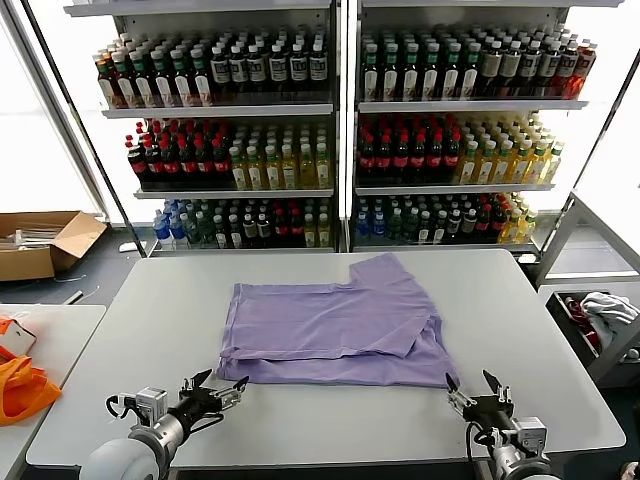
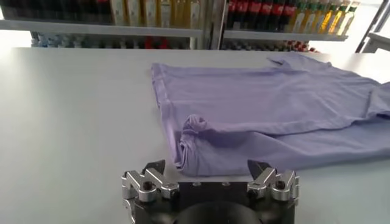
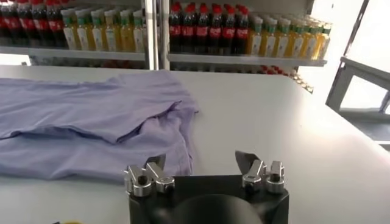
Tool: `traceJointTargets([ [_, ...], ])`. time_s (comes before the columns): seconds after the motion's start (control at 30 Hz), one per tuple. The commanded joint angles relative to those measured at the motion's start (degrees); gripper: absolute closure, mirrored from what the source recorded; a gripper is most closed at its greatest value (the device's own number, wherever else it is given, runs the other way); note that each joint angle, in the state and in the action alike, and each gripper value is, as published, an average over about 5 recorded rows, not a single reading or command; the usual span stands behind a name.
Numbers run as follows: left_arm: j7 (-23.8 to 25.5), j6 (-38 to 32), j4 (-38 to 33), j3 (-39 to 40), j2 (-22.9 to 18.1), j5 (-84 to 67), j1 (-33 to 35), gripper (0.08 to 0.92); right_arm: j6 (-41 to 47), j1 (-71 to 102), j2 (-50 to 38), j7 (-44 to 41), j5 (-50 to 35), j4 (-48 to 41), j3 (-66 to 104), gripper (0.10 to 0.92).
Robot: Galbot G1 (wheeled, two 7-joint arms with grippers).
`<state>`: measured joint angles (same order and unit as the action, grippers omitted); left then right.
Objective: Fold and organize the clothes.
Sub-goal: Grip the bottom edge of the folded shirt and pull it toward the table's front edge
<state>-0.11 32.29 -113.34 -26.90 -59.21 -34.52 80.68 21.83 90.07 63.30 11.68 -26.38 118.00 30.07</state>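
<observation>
Both grippers sit at the bottom of the head frame, fingers spread apart and holding nothing. My left gripper (image 1: pixel 212 388) is low left, just short of the T-shirt's (image 1: pixel 340 325) near left corner; my right gripper (image 1: pixel 478 386) is low right, just off its near right corner. Neither touches the fabric.

The lavender T-shirt lies at the centre of the white table (image 1: pixel 140 330), partly folded, its long axis running left to right across the frame. One section is folded over the top, and a flap angles up toward the upper right, pointing at the drink shelves (image 1: pixel 340 130).

From the left wrist view, the left gripper (image 2: pixel 210 176) faces a small bunched fold at the T-shirt's (image 2: pixel 268 109) near corner, which the head view does not resolve. The right wrist view shows the right gripper (image 3: pixel 206 167) near the T-shirt's (image 3: pixel 91 122) layered edge, upper layer overlapping the lower.

At far left of the head frame sit orange fabric (image 1: pixel 20 385) and a cardboard box (image 1: pixel 40 245).
</observation>
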Motion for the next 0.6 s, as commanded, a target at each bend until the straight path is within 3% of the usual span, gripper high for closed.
traceJointTargets([
  [0.03,-0.1,0.0,1.3,0.0,-0.9,-0.7,-1.7,0.177,1.4,-1.1,1.0,0.7,-1.2,-1.5,-2.2,0.415],
  [0.17,-0.1,0.1,2.6,0.2,-0.9,-2.0,-2.9,0.177,1.1,-2.4,1.5,1.1,-2.5,-2.3,-3.3,0.425],
  [0.3,0.0,0.1,3.5,0.6,-0.9,-2.3,-3.6,0.183,1.3,-4.4,1.6,2.2,-3.7,-3.1,-4.7,0.485],
  [0.6,0.2,0.0,4.0,0.9,-0.6,-2.0,-3.2,0.414,0.3,-7.3,0.9,2.0,-3.8,-4.3,-6.9,0.677],
])
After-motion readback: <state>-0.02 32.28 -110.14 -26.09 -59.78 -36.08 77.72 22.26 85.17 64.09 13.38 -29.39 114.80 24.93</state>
